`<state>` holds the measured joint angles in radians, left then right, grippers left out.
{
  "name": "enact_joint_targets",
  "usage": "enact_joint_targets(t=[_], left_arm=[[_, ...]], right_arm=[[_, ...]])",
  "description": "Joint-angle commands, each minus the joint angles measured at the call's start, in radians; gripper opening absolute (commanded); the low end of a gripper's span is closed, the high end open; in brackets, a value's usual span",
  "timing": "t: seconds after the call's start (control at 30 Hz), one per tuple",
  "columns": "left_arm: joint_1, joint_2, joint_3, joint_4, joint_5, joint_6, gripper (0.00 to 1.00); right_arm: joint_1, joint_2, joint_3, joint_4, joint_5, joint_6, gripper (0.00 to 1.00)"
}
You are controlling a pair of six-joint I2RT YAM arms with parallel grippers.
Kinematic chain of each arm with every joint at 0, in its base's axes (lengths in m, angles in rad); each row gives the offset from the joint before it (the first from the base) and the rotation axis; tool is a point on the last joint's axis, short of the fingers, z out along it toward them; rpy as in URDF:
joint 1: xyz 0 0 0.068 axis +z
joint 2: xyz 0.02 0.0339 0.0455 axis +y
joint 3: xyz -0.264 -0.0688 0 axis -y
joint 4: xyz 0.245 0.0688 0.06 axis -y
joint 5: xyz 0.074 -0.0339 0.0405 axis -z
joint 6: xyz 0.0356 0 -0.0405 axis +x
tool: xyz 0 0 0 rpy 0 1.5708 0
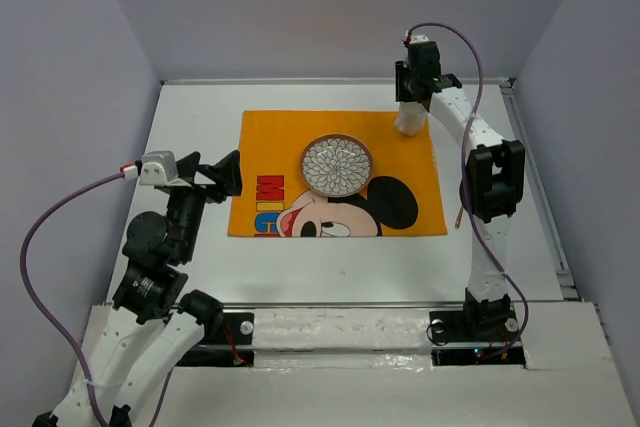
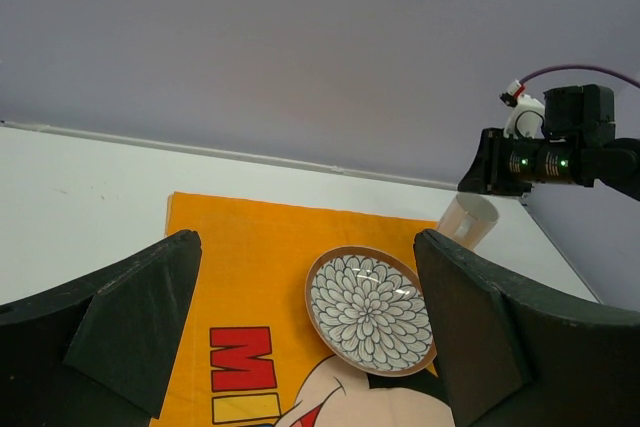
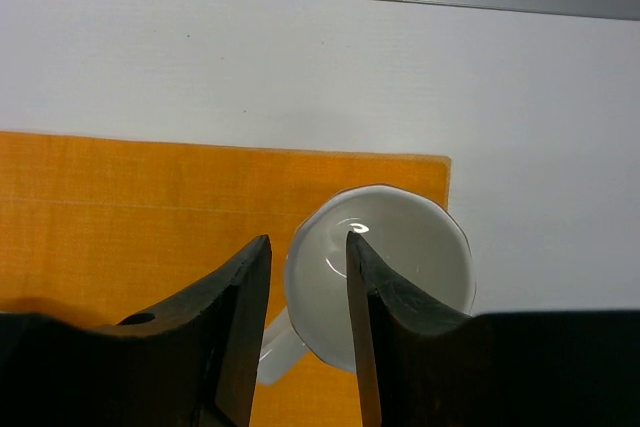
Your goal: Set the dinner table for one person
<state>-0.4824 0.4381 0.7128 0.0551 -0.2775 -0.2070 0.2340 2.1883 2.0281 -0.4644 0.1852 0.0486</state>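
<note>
The white dinner table (image 1: 200,127) carries an orange cartoon-mouse placemat (image 1: 270,147). A brown-rimmed plate with a flower pattern (image 1: 337,165) lies on the mat's far middle. A white cup (image 1: 408,122) stands upright on the mat's far right corner. My right gripper (image 1: 411,107) hangs over the cup. In the right wrist view it (image 3: 308,242) is open, with one finger inside the cup (image 3: 400,247) and one outside its left rim by the handle. My left gripper (image 1: 235,172) is open and empty at the mat's left edge, facing the plate (image 2: 368,309) and cup (image 2: 470,219).
Grey-purple walls close in the table on the left, back and right. A metal rail (image 1: 300,80) runs along the far edge and another (image 1: 545,207) down the right side. The arm bases stand at the near edge.
</note>
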Motion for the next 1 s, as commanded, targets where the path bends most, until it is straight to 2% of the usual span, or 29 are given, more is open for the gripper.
enact_joint_targets(t=[0.0, 0.1, 0.13, 0.23, 0.27, 0.33, 0.4, 0.5, 0.67, 0.97], left_arm=[[-0.002, -0.009, 0.007, 0.038, -0.008, 0.017, 0.99], [-0.004, -0.012, 0.008, 0.038, -0.006, 0.015, 0.99], [-0.002, -0.013, 0.008, 0.038, -0.005, 0.015, 0.99], [-0.002, -0.028, 0.008, 0.038, -0.008, 0.015, 0.99], [-0.004, -0.033, 0.007, 0.038, -0.006, 0.014, 0.99], [-0.004, -0.041, 0.008, 0.042, 0.001, 0.011, 0.99], [-0.008, -0.048, 0.008, 0.043, 0.003, 0.011, 0.99], [-0.027, -0.059, 0.008, 0.043, -0.002, 0.012, 0.99], [-0.053, -0.075, 0.008, 0.042, -0.011, 0.017, 0.99], [-0.079, -0.091, 0.008, 0.042, -0.02, 0.02, 0.99]], right_arm=[[-0.002, -0.088, 0.027, 0.01, 0.043, 0.006, 0.44], [-0.002, -0.163, -0.023, 0.007, 0.149, 0.037, 0.48], [-0.012, -0.242, -0.061, 0.007, 0.166, 0.087, 0.48], [-0.047, -0.451, -0.329, 0.045, 0.2, 0.21, 0.48], [-0.059, -0.505, -0.511, 0.067, 0.204, 0.239, 0.47], [-0.105, -0.634, -0.674, 0.11, 0.2, 0.314, 0.44], [-0.157, -0.689, -0.872, 0.136, 0.156, 0.355, 0.42], [-0.182, -0.72, -1.02, 0.136, 0.122, 0.376, 0.41], [-0.228, -0.682, -1.109, 0.145, 0.129, 0.389, 0.42], [-0.239, -0.562, -1.096, 0.162, 0.122, 0.382, 0.41]])
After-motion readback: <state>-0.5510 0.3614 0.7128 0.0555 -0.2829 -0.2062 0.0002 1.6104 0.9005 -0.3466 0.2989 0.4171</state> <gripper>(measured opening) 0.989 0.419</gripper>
